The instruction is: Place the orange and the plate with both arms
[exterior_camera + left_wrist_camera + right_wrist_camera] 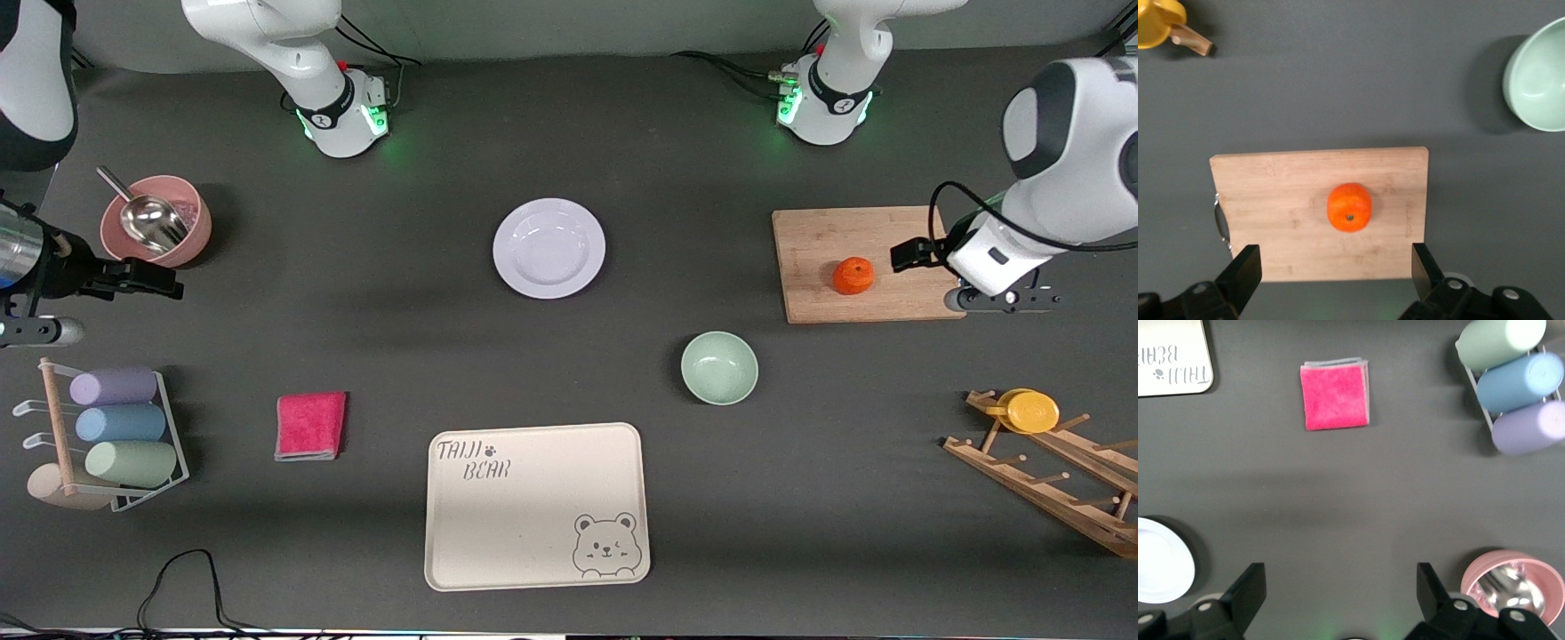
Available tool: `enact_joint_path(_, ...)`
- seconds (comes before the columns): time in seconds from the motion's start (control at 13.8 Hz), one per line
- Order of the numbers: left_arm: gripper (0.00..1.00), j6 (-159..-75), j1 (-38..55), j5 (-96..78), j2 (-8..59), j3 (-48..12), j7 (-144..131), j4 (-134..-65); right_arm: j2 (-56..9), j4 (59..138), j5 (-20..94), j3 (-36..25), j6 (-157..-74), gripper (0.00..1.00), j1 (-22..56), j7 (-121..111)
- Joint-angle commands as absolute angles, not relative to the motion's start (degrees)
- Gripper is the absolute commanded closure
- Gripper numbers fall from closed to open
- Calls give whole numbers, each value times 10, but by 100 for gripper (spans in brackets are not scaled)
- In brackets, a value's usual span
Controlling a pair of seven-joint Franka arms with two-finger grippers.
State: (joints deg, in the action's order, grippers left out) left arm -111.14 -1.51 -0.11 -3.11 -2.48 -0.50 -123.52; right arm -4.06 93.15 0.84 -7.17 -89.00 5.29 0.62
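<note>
The orange sits on a wooden cutting board toward the left arm's end of the table. High over that board's edge hangs my left gripper, open and empty, with the orange apart from its fingers. The pale lavender-white plate lies on the dark table between the two arm bases. My right gripper hangs open and empty over bare table beside a pink bowl, toward the right arm's end.
A pink bowl holds a metal scoop. A mint bowl, a cream bear tray, a pink cloth, a rack of pastel cups and a wooden rack with a yellow cup stand nearer the camera.
</note>
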Motion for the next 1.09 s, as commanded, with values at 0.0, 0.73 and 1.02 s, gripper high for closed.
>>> enact_joint_path(0.0, 0, -1204, -18, 4, -61, -27, 4, -1319, 82, 1074, 10, -73, -942, 0, 102, 73)
enact_joint_path(0.73, 0, -1398, -18, -4, -45, -27, -5, -1477, 236, 1253, 11, -69, -967, 0, 231, 185)
enact_joint_path(1.02, 0, -1497, -18, -4, -7, -28, -7, -1525, 230, 1262, 50, -76, -947, 0, 237, 155)
